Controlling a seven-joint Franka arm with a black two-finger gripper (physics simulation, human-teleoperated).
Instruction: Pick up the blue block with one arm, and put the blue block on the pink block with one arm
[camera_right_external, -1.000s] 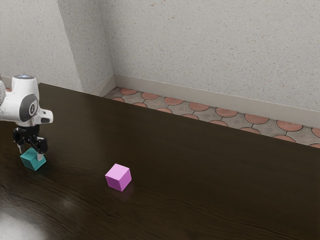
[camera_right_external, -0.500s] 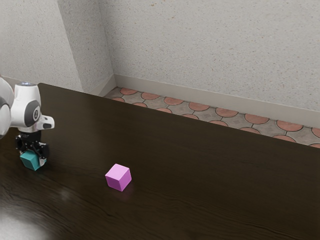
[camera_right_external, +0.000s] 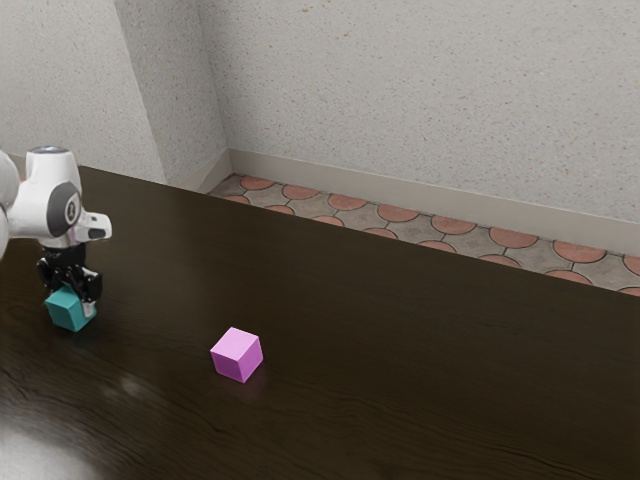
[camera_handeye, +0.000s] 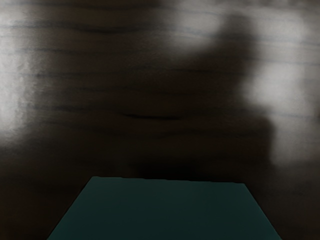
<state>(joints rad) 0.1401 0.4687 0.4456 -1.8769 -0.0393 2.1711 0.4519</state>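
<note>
Blue block (camera_right_external: 66, 311) has risen slightly with the jaws.
They clamp its top; the pink block (camera_right_external: 237, 354) sits well apart on the worktop (camera_right_external: 400, 330).

table (camera_right_external: 400, 330): dk wood, glossy | blue block (camera_right_external: 66, 310) & pink block (camera_right_external: 237, 354): matt, smooth | wall (camera_right_external: 420, 90): rough

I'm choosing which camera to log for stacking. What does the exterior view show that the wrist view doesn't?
The exterior view adds the pink block, lying apart toward the exterior view's right, the gripper shut on the blue block, the wall and the tiled floor. The wrist view adds a close look at the held block's top face and a dark shadow on the wood beyond it. Both share the blue block and the dark wooden table.
</note>
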